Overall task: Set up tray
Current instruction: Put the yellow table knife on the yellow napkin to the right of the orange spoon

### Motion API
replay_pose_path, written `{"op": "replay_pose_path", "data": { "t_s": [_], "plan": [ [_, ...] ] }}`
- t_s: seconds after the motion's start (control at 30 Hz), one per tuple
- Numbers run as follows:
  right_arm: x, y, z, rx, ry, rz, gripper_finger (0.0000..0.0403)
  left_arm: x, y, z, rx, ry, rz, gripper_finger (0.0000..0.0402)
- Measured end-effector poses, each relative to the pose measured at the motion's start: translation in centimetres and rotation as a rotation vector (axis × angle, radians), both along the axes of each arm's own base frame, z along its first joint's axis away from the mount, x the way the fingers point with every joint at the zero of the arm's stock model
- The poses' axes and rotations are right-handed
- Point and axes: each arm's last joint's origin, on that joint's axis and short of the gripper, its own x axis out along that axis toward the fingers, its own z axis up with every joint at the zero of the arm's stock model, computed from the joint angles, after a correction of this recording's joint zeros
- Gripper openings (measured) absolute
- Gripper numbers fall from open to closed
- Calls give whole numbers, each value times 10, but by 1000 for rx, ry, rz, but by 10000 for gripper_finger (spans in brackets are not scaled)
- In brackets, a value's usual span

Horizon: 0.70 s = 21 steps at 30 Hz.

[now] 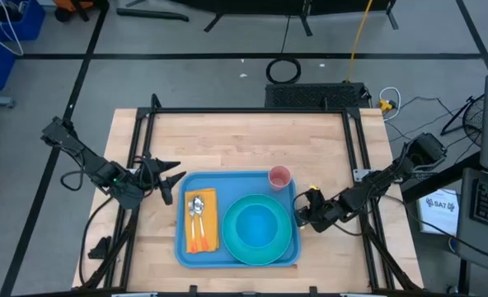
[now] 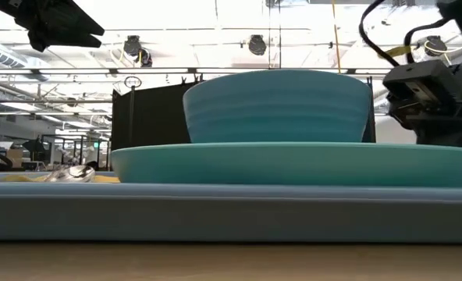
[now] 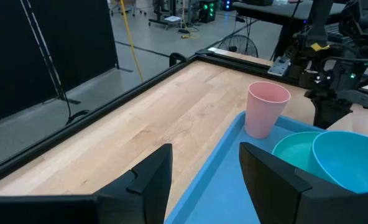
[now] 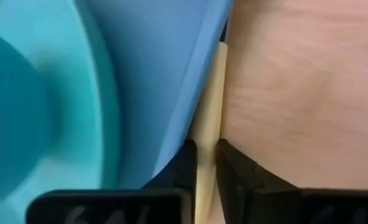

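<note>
We find the right gripper (image 4: 206, 163) down at the table, just off the right rim of the large flat blue plastic tray (image 1: 237, 223), its fingers pinching a slim pale yellow stick (image 4: 210, 106) that lies along that rim; what the stick is we cannot tell. The left gripper (image 1: 163, 177) hangs spread apart near the tray's upper left corner, holding nothing. The tray sits on the light wooden table (image 1: 244, 140), toward its front edge. On it we note a round turquoise plate (image 1: 257, 229) carrying a turquoise bowl (image 2: 278, 105), a pink plastic cup (image 3: 266, 109) at the far right corner, and an orange-yellow rectangular napkin (image 1: 200, 223) with metal spoons (image 1: 196, 205) on the left.
</note>
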Motion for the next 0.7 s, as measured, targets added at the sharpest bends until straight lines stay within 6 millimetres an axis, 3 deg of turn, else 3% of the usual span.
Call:
{"op": "replay_pose_path", "data": {
  "t_s": [0.13,0.43,0.57,0.7],
  "plan": [
    [0,0,0,-18,0,42,2,0,0,0,1,1,0,191],
    [-9,-4,7,-26,45,116,4,0,0,0,-3,3,-6,191],
    [-2,3,18,24,-85,193,3,0,0,0,-3,3,-6,191],
    [8,10,27,57,-231,255,32,0,0,0,-3,5,-7,191]
  ]
}}
